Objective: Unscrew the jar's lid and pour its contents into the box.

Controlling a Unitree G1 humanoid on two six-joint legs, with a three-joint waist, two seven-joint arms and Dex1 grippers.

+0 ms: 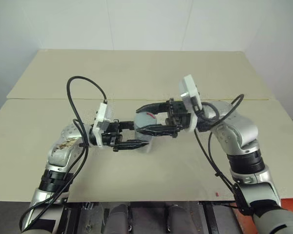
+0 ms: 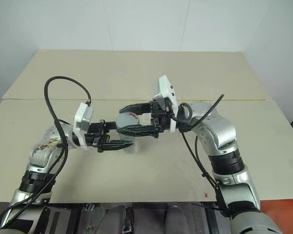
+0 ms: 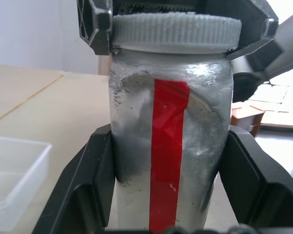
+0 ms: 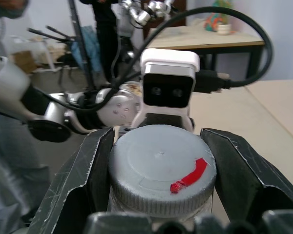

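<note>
Grey lid (image 4: 161, 173) clamped between right gripper (image 1: 154, 122) fingers (image 4: 83, 180), ready for twisting. Jar (image 3: 171, 151) pinched at its body by left gripper (image 1: 132, 136) fingers (image 3: 90, 185), held level above the surface (image 1: 146, 73), likely as counter-hold. Clear box (image 3: 14, 180) beyond on the surface, awaiting the pour.

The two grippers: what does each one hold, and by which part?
Left gripper holds the jar by its body; right gripper holds the lid by its ribbed rim.
</note>
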